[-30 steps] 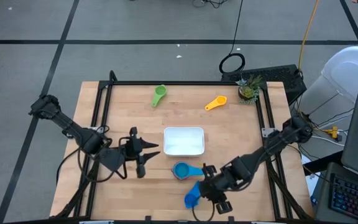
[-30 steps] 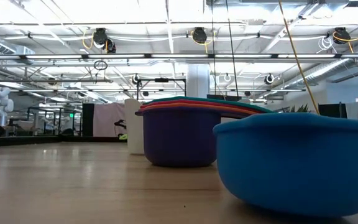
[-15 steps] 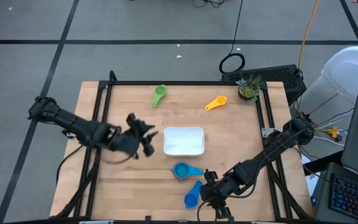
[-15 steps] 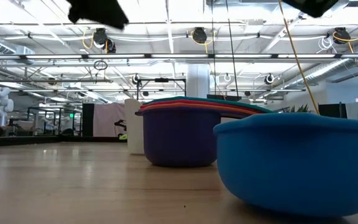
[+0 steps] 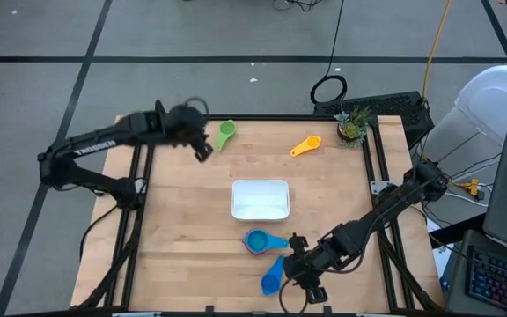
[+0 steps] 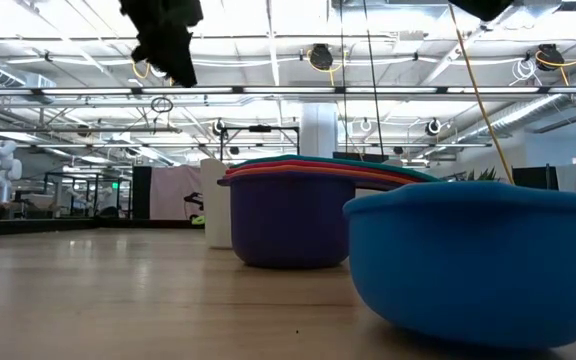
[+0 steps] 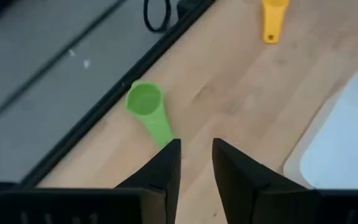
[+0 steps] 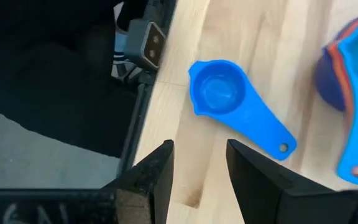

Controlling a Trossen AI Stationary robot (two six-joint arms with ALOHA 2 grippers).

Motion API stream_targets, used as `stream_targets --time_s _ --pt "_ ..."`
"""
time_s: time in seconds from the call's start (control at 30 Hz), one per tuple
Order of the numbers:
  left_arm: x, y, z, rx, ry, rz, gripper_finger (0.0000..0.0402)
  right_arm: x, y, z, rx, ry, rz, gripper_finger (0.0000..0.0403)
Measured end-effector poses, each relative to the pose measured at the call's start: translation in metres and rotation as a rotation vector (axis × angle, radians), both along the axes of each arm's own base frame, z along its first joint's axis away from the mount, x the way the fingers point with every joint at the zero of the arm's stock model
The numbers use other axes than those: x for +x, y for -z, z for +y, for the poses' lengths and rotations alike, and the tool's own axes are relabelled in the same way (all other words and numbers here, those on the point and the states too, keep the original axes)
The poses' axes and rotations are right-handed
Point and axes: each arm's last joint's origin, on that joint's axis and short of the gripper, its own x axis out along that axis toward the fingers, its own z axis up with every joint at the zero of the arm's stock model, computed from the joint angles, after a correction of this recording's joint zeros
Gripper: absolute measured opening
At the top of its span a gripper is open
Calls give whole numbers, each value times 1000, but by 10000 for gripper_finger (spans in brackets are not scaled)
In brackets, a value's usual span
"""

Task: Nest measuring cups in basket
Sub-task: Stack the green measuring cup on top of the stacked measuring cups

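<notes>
White basket empty, light blue cup beside it

The basket sits mid-table, two measuring cups behind it, the others in front

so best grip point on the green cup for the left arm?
Probably the handle. The green cup lies flat near the table's far edge, bowl toward the edge, its flat handle pointing back at the left gripper, whose fingers are partly open and empty, well above the table. Come from above on the handle side, closing across its narrow width; the round bowl looks wider and harder to pinch.
</notes>
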Motion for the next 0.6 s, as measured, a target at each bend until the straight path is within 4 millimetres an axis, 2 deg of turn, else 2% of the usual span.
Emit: stream_targets --time_s 0.07,0.17,0.33,0.43,0.6 --pt "-1 5 18 -63 -6 3 93 0 -3 -4 -7 1 -5 138" --pt "6 24 39 -127 15 70 93 -5 -9 -14 -43 5 11 138" --pt "40 64 65 -105 118 189 96 -19 -26 -34 -144 46 1 138" --pt "61 85 78 -88 178 238 113 -26 -38 -41 -158 55 -40 138" --pt "77 117 103 -76 206 339 149 -34 -54 -47 -149 52 -106 138"
